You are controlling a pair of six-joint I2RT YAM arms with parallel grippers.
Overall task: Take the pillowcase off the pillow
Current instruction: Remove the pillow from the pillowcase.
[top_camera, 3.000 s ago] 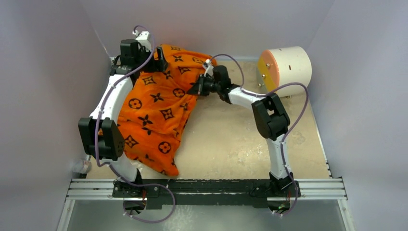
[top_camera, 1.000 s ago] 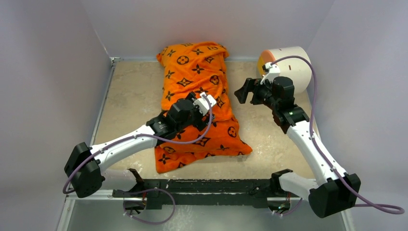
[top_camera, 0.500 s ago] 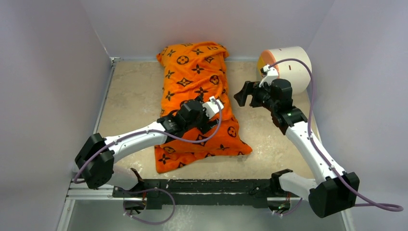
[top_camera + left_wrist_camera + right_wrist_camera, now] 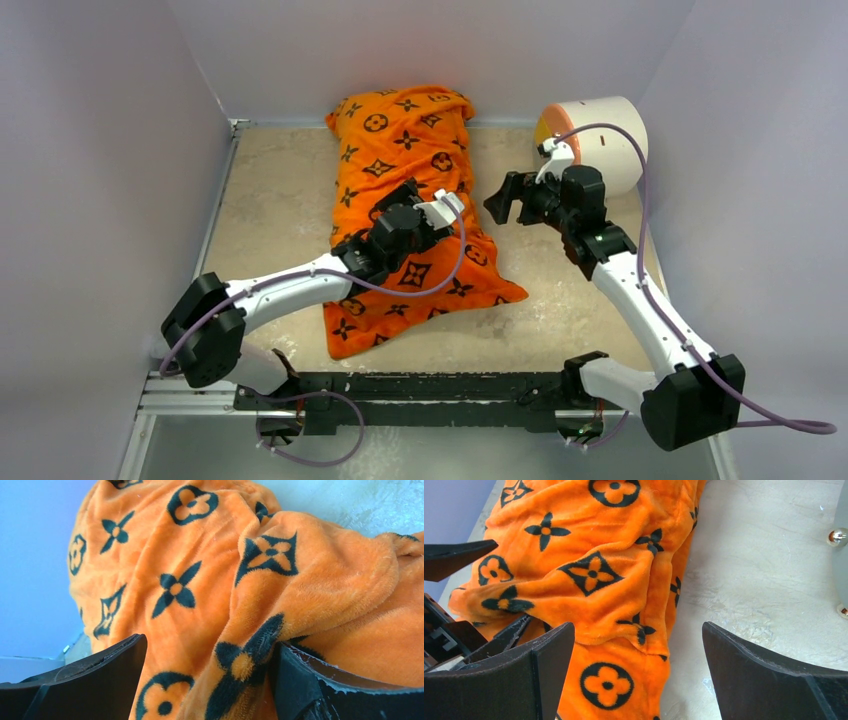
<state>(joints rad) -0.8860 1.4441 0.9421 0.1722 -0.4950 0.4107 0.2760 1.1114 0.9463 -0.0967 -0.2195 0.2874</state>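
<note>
Top view: left claw [image 4: 398, 203] has crept farther up pillowcase [image 4: 400, 140] since half a second ago. Near hem behind it has shifted and flared right. Right claw [image 4: 503, 203] unmoved, spread wide, pillowcase just to its left.
Left wrist view: jaws wide, plush ridge between them, brushing right finger, not pinched.
Right wrist view: fabric ahead-left, bare table [image 4: 774, 580] ahead-right.
Pillow unseen, judged inside; removal barely begun.

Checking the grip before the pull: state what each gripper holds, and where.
Nothing clamped. Left gripper open astride a pillowcase fold mid-length; right gripper open, empty.
</note>
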